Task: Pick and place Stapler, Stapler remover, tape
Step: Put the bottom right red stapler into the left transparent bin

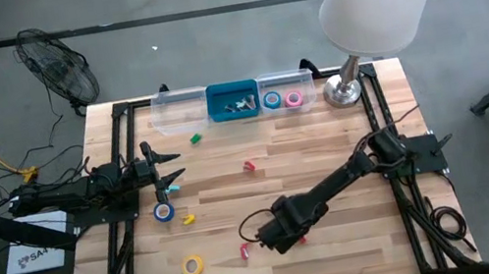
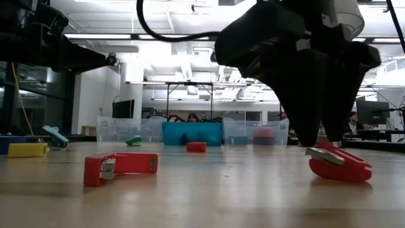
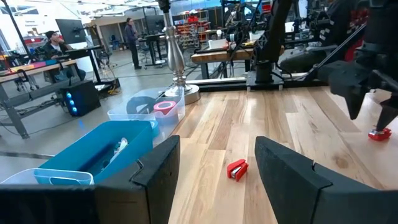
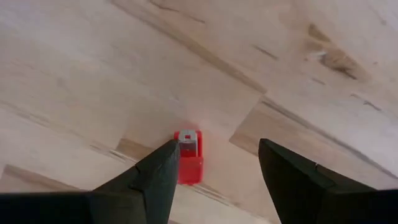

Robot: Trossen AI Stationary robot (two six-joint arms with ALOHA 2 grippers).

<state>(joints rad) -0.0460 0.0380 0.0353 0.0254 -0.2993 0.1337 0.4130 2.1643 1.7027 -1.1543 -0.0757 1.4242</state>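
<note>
Fingers of right gripper [image 4: 214, 171] spread above red stapler [image 4: 188, 157].

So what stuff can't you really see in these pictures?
- High view: the red stapler under the right gripper is mostly hidden by the arm; the low and both wrist views show it.
- High view: the pieces in the blue bin are too small to name.
- Left wrist view: the blue bin's wall hides most of what is inside.
- Low view: the far clear bins are blurred.
- The left gripper waits open by the table's left edge.
</note>
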